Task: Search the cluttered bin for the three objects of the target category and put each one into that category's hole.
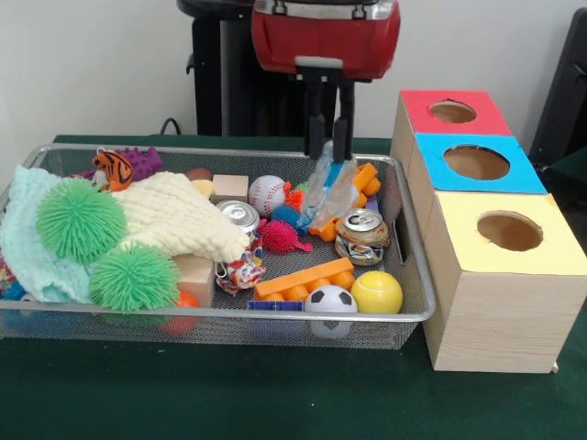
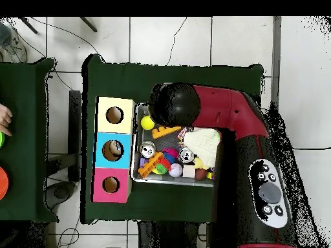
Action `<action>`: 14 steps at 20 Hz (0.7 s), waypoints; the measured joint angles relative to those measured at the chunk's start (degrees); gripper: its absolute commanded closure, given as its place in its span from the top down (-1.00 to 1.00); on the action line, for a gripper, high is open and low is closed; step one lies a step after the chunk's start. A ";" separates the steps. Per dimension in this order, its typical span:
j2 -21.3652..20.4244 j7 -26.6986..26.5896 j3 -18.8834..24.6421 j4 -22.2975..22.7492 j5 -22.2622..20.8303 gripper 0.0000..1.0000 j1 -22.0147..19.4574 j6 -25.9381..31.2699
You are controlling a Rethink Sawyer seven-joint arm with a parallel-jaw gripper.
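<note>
My gripper (image 1: 328, 148) hangs over the front right of the wire bin (image 1: 415, 316), shut on the top of a crushed clear plastic bottle (image 1: 332, 194) with a blue label. The bottle's lower end hangs clear above the toys. A dented can (image 1: 360, 236) stands just right of the bottle, and a second can (image 1: 242, 216) lies near the bin's middle. In the overhead view the arm hides the gripper, while both cans (image 2: 147, 151) (image 2: 186, 154) show. The wooden box beside the bin has a red hole (image 1: 452, 112), a blue hole (image 1: 476, 162) and a yellow hole (image 1: 510, 231).
The bin also holds a cream knitted cloth (image 1: 174, 215), two green spiky balls (image 1: 81, 219), a baseball (image 1: 267, 193), a soccer ball (image 1: 330, 301), a yellow ball (image 1: 376, 292), orange blocks (image 1: 303, 278) and wooden blocks (image 1: 229, 187). A person's hand (image 2: 4, 120) shows at the left edge.
</note>
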 measured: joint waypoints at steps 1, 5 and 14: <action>0.14 0.00 0.12 -0.01 0.00 -1.00 0.05 -0.37; 0.41 0.00 0.25 0.37 -0.01 -1.00 0.70 -2.13; -7.03 0.00 -1.29 4.86 4.60 -1.00 5.41 1.48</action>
